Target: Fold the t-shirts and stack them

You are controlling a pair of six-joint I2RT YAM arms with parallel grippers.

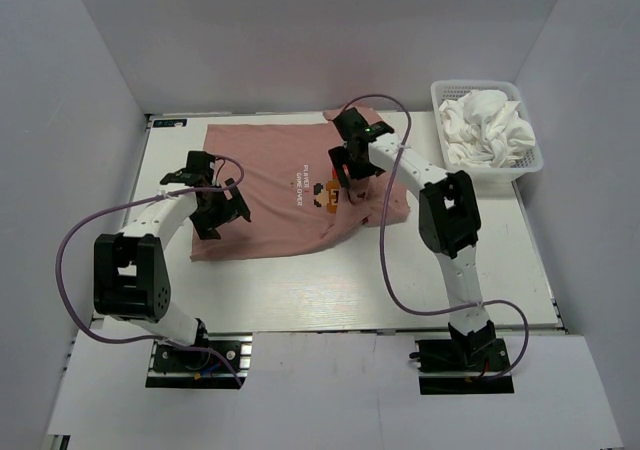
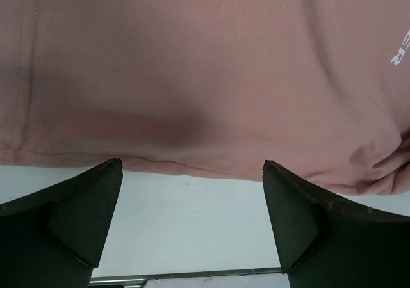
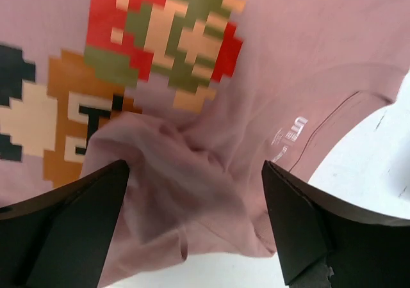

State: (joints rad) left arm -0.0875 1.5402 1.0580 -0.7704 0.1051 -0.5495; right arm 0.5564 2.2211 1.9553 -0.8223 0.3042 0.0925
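Observation:
The dusty pink t-shirt (image 1: 275,185) lies spread across the white table (image 1: 330,290), its pixel-art graphic (image 1: 327,192) and white text facing up. My left gripper (image 1: 222,213) hovers open over the shirt's left part. In the left wrist view the gripper (image 2: 192,166) has bare table between its fingers, just off the shirt's hem (image 2: 192,64). My right gripper (image 1: 342,175) hangs open over the chest area. The right wrist view shows this gripper (image 3: 195,166) above a bunched fold of the pink shirt (image 3: 166,173), beside the graphic (image 3: 160,38) and collar label, holding nothing.
A white mesh basket (image 1: 478,86) at the back right corner holds crumpled white t-shirts (image 1: 485,128). Purple cables loop from both arms over the table. White walls close in the sides and back. A metal table edge (image 2: 192,275) shows in the left wrist view.

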